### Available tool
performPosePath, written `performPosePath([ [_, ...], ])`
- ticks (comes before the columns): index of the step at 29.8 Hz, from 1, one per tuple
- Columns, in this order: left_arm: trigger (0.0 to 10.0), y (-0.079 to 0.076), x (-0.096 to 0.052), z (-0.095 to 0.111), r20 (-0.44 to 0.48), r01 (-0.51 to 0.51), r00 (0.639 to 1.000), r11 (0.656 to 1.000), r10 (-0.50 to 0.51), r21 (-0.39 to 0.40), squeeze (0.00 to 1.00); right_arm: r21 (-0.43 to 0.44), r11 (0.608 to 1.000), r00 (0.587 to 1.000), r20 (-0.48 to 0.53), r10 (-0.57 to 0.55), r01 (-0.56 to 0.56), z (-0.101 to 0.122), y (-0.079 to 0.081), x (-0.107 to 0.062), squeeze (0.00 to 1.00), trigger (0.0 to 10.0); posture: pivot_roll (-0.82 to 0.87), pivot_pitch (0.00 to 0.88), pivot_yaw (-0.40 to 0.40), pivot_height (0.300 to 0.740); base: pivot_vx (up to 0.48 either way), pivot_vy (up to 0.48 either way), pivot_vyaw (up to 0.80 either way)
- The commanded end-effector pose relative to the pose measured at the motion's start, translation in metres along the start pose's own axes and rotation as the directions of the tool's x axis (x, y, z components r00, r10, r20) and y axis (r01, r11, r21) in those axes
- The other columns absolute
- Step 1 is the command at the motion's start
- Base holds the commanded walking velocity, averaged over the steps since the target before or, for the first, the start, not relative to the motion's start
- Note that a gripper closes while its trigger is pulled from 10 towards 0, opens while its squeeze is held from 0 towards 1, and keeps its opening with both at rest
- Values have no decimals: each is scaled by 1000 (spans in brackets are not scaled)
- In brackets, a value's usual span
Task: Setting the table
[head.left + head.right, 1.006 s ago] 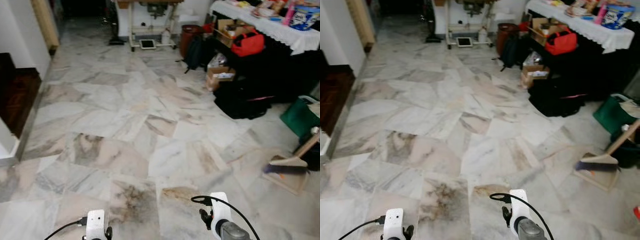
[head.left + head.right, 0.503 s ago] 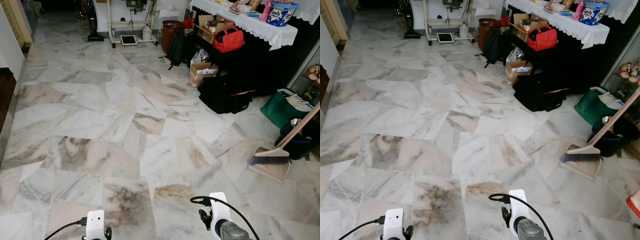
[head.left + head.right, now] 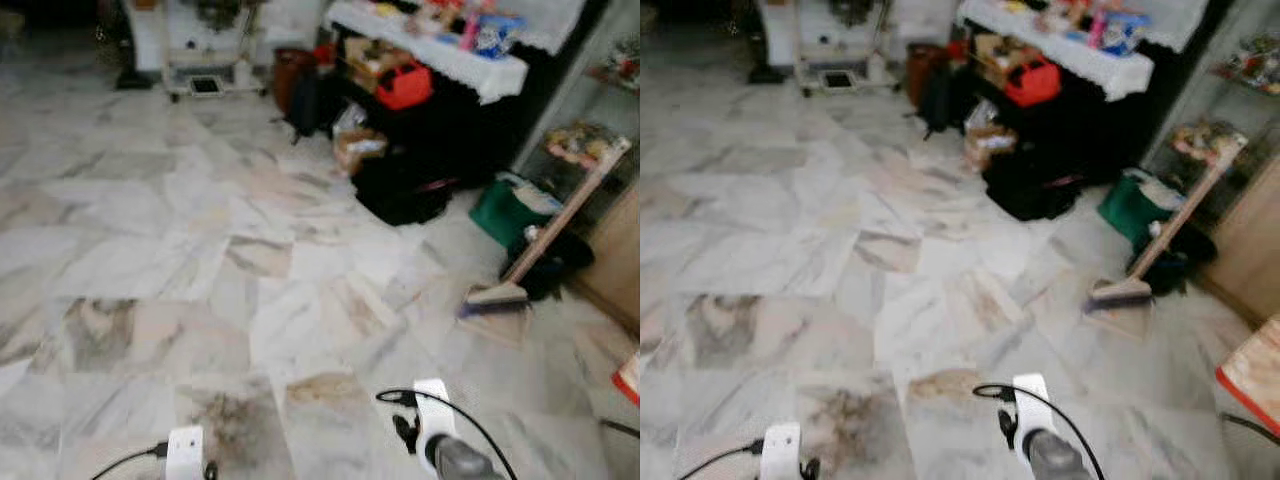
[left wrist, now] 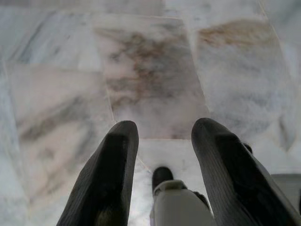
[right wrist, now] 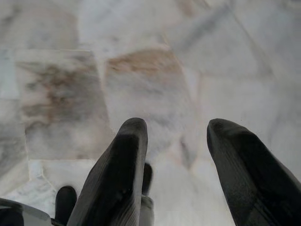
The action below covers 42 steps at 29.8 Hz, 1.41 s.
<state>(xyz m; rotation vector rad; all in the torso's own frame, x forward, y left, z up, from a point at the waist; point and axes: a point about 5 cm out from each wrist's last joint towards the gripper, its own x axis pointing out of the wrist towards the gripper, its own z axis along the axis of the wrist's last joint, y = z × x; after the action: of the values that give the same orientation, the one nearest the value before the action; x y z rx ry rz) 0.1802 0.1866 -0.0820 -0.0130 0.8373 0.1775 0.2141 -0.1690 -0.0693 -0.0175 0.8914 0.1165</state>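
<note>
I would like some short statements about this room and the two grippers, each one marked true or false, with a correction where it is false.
1. Both grippers are open and hold nothing. True: the left gripper and the right gripper show spread fingers over bare floor.
2. The floor is dark wood. False: it is pale veined marble tile.
3. A broom leans at the robot's right, its head on the floor. True.
4. The red bag lies on top of the white tablecloth. False: it sits below the cloth's edge, under the table.
5. A green bag stands left of the broom. True.
</note>
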Motion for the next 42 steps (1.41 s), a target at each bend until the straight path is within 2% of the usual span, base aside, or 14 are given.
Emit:
performPosePath([
  [1,10000,-7,-1,-3,-6,19,1000,1000,-19,17,0,4,1000,1000,-14,-14,14,-2,-5,-1,0,10000,115,0,-99,740,0,0,-763],
  [26,10000,-10,0,-1,-9,32,999,999,-32,39,0,19,1000,1000,-2,-18,18,3,-3,0,0,10000,99,0,-86,740,0,-34,-763],
  [35,10000,-11,0,0,-3,47,999,996,-47,70,0,43,998,999,-11,-40,41,-3,-7,-1,0,10000,89,0,-75,740,0,0,-763],
  [37,10000,-12,0,2,-1,56,998,994,-56,98,0,52,998,999,-12,-44,45,-4,-7,-1,0,10000,88,0,-70,740,0,0,-769],
  [42,10000,-12,1,4,3,56,998,994,-57,95,0,53,998,999,-10,-45,45,-3,-7,-1,0,10000,91,0,-72,740,0,0,-770],
])
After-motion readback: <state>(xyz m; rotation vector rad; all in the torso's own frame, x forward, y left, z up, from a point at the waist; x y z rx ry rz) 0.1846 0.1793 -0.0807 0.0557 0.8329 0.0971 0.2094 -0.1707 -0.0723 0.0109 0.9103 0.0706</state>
